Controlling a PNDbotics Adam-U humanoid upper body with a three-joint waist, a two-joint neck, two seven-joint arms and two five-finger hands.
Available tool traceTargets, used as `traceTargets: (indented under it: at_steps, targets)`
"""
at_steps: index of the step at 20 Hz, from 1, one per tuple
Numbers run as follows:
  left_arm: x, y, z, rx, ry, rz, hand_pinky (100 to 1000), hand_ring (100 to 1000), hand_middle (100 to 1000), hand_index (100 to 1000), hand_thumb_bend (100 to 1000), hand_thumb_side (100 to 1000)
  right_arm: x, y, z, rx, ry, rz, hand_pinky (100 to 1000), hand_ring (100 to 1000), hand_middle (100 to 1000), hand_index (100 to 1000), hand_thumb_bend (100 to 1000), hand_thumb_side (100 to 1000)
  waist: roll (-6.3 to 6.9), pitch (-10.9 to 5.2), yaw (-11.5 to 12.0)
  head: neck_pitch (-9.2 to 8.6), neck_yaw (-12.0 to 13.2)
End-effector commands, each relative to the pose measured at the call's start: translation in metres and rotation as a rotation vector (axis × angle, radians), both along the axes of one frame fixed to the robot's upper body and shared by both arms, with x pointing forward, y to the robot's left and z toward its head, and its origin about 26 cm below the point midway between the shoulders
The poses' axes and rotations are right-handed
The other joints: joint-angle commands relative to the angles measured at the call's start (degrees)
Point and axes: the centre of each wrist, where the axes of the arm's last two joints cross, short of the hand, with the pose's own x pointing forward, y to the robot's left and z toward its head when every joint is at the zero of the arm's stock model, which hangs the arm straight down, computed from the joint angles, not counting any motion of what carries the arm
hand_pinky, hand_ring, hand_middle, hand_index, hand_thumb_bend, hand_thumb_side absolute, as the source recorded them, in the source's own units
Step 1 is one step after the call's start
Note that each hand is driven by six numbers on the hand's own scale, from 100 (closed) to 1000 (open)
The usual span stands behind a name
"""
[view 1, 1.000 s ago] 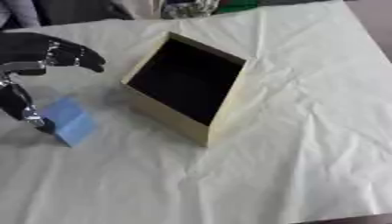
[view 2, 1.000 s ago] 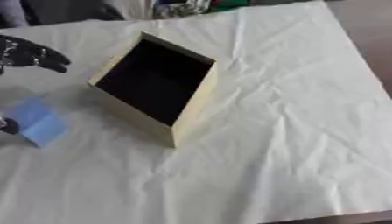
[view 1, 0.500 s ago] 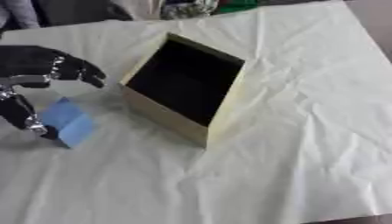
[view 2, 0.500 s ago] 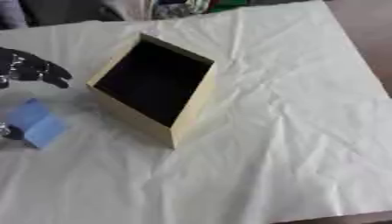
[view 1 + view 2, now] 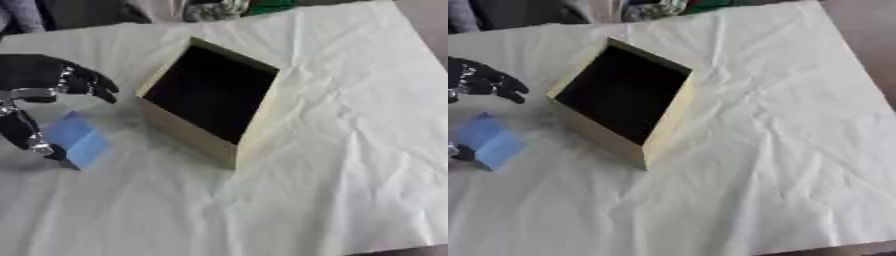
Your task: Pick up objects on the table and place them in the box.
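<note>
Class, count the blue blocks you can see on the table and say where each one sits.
1. The blue block lies on the white cloth left of the box, between the thumb and fingers of the left hand. The box's dark interior shows none, though shadow could hide something.

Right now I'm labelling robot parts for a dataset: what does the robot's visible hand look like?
Only the left hand shows, at the left edge. Its palm and fingers are mostly black, with silver metallic segments at the joints and along the thumb, and dark rounded tips. No cables, markings or sleeve can be made out. The right hand is out of view.
</note>
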Motion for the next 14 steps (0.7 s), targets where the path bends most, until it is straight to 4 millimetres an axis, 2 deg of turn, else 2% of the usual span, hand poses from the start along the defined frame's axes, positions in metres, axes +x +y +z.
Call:
traceTargets:
  at_steps: [1,9,11,14]
  targets:
    - [-0.007,0.014,0.017,0.441,0.091,-0.202,862,850,861,885,763,100,-0.003,-0.003,0.007,-0.012,-0.018,-0.008,634,566,524,696,100,492,0.85,-0.32,0.21,-0.28,-0.45]
    - [-0.004,0.035,0.005,0.449,0.151,-0.136,852,839,853,885,770,100,-0.003,-0.003,0.006,-0.01,-0.015,-0.01,634,566,524,696,100,493,0.95,-0.41,0.38,-0.3,-0.67]
    - [-0.003,0.032,0.011,0.4,0.131,-0.158,854,841,857,886,741,100,-0.003,-0.003,0.005,-0.009,-0.013,-0.012,634,566,523,695,100,493,0.89,-0.41,0.46,-0.37,-0.75]
    - [-0.003,0.03,0.022,0.343,0.102,-0.182,854,843,853,888,743,100,-0.003,-0.004,0.005,-0.009,-0.012,-0.013,634,565,523,696,100,492,0.82,-0.37,0.53,-0.42,-0.87]
